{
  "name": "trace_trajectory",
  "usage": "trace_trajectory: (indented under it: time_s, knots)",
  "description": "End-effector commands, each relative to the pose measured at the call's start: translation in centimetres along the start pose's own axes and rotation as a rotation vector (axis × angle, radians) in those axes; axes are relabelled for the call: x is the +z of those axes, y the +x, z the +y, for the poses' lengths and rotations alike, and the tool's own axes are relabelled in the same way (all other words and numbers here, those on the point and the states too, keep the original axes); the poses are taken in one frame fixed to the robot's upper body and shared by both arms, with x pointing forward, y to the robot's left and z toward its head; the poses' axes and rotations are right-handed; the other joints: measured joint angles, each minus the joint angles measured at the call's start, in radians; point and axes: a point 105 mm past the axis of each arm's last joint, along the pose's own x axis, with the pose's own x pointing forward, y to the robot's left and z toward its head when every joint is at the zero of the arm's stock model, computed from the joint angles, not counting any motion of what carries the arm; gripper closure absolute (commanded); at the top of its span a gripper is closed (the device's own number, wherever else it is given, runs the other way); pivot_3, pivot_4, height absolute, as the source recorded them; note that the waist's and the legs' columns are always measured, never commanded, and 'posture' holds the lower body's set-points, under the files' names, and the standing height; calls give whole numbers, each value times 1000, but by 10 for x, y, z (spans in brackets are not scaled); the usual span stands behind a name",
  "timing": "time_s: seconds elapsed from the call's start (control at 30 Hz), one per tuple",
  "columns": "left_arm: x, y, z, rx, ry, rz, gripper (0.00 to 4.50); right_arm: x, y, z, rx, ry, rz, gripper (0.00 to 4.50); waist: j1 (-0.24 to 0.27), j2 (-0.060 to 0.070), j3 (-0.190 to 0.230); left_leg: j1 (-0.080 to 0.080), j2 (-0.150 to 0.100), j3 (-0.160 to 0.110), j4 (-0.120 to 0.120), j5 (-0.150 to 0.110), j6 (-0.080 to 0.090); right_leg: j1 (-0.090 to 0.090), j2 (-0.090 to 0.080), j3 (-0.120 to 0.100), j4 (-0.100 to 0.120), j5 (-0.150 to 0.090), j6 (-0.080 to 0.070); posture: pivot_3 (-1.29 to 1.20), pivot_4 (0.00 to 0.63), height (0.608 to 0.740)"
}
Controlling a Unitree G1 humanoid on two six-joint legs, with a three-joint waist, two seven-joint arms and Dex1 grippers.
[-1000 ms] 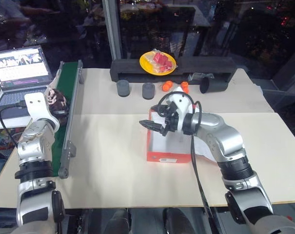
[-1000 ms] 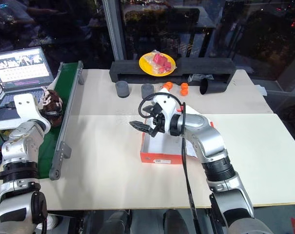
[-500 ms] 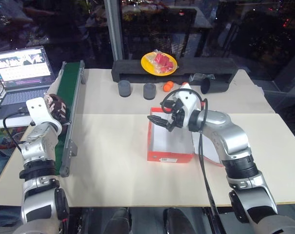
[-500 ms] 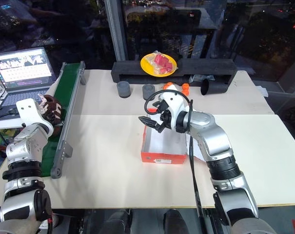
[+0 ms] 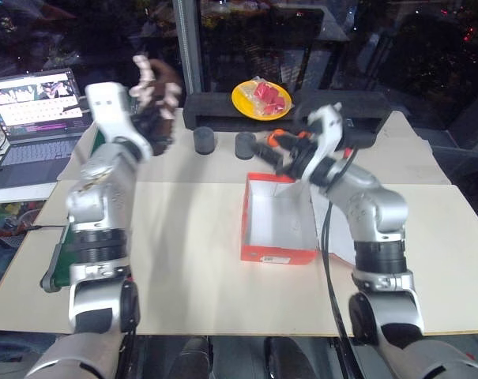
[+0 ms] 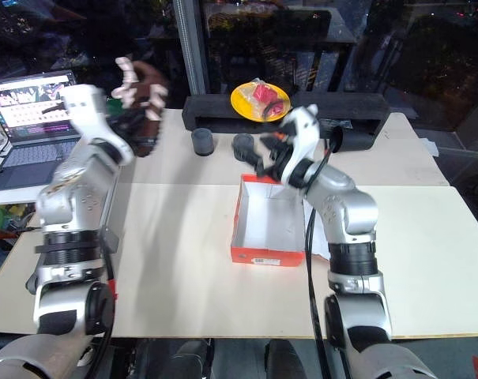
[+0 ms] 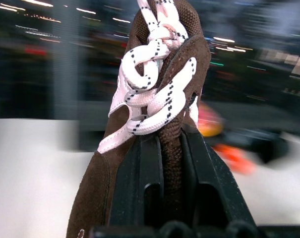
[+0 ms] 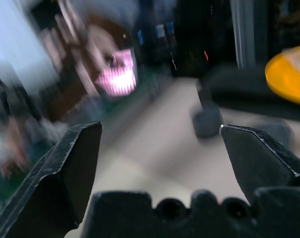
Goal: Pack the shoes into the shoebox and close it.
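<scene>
Presently the left gripper point(image 7: 172, 148) is pinched on a small dark brown suede shoe point(image 7: 159, 99) with pale pinkish-white laces, its black fingers point(image 7: 140, 183) clamped on the upper just below the lacing, so the shoe stands up past the fingertips, clear of the table. The red rectangular cardboard shoebox point(image 5: 276, 254) lies lid-open with its white interior bare, well apart from that gripper, below it and toward the robot's right, on the pale tabletop point(image 5: 183, 237). The right gripper point(image 5: 276, 151) hovers spread wide and empty above the box's far wall, with a small dark grey cylinder point(image 5: 245, 145) just beyond it and a yellow plate point(image 5: 261, 98) farther off. Judgement: the step in hand is carrying the first shoe to the right gripper; nothing is packed yet. To do it well, the left arm should bring the shoe to the right gripper, in the air beyond the box, and let go once the right has gripped it. The right gripper is there to meet the left and take hold of the shoe in the air. The second shoe cannot be located.
</scene>
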Motion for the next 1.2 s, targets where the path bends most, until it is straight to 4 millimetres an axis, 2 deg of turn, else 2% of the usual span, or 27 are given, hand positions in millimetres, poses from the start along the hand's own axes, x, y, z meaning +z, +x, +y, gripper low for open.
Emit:
trace_trajectory:
  time_s: [0.03, 0.1, 0.27, 0.33, 0.5, 0.6, 0.77, 0.87, 0.97, 1.03, 1.07, 1.1, 1.17, 1.2]
  knots:
    - [33, 7, -49, -182, 12, -76, 4421, 16, -5, 5, 29, 96, -47, 0, -7, 0, 0, 0, 0, 0, 0, 0, 0, -1, 0, 0, 0, 0, 0, 0, 150, 740]
    - [32, 11, -75, -271, -7, -67, 4421, 21, -5, 7, 46, 155, -71, 0, -13, 0, 0, -1, 0, 2, 0, 0, 0, -3, 0, 2, 1, 0, 0, 0, 150, 740]
    - [25, 15, -111, -395, -75, -37, 4421, 25, -9, 2, 18, 193, -88, 0, -16, 0, 0, -2, 0, 2, 0, 0, 0, -4, 1, 2, 1, 0, 0, 0, 150, 740]
    - [23, 14, -121, -433, -93, -17, 4421, 27, -11, 0, 4, 199, -102, 0, -15, 0, 0, -2, 0, 3, 0, 0, 0, -3, 1, 2, 1, 0, 0, 0, 150, 740]
    - [19, 9, -133, -491, -132, 22, 4421, 35, -14, -6, -22, 231, -154, 0, -16, 1, 0, -2, 0, 3, 0, 0, 1, -4, 1, 2, 1, 0, 0, 0, 150, 740]
    - [16, 6, -137, -507, -153, 43, 4450, 40, -16, -6, -19, 251, -189, 706, -14, 1, 0, -3, 0, 3, 0, 0, 1, -4, 1, 2, 1, 0, 0, 0, 150, 740]
    - [17, 5, -136, -503, -178, 57, 4450, 42, -13, -2, -13, 264, -209, 2289, -11, 1, 0, -3, 0, 2, 1, 0, 1, -3, 1, 2, 1, 0, 0, 0, 150, 740]
    - [16, 6, -127, -466, -178, 67, 4450, 43, -11, -4, -26, 272, -225, 2876, -11, 1, 0, -3, 0, 3, 1, 0, 1, -4, 1, 2, 1, 0, 0, 0, 150, 740]
    - [21, 2, -119, -462, -209, 51, 3131, 45, -12, -7, -42, 268, -234, 3318, -11, 1, 0, -3, 0, 3, 1, 0, 1, -4, 1, 2, 1, 0, 0, 0, 150, 740]
    - [38, -1, -111, -479, -381, 6, 2410, 45, -13, -12, -69, 252, -233, 3592, -9, 1, 0, -3, 0, 3, 1, 0, 1, -4, 1, 2, 1, 0, 0, 0, 150, 740]
    - [48, -2, -103, -468, -436, -26, 2188, 46, -13, -14, -82, 241, -231, 3663, -9, 1, 0, -3, 0, 3, 1, 0, 1, -4, 1, 2, 1, 0, 0, 0, 150, 740]
    - [57, -4, -96, -459, -475, -53, 1720, 46, -14, -15, -90, 225, -227, 3705, -9, 1, 0, -3, 0, 2, 1, 0, 1, -3, 1, 2, 1, 0, 0, 0, 150, 740]
    - [73, -7, -78, -422, -505, -109, 1250, 48, -16, -18, -109, 189, -215, 3761, -11, 1, 0, -4, 0, 2, 2, 0, 1, -4, 1, 2, 1, 0, 0, 0, 150, 740]
    - [79, -9, -71, -403, -502, -128, 1228, 49, -17, -19, -121, 168, -204, 3767, -13, 1, 0, -4, 1, 2, 2, 0, 1, -4, 1, 2, 1, 0, 0, 0, 150, 740]
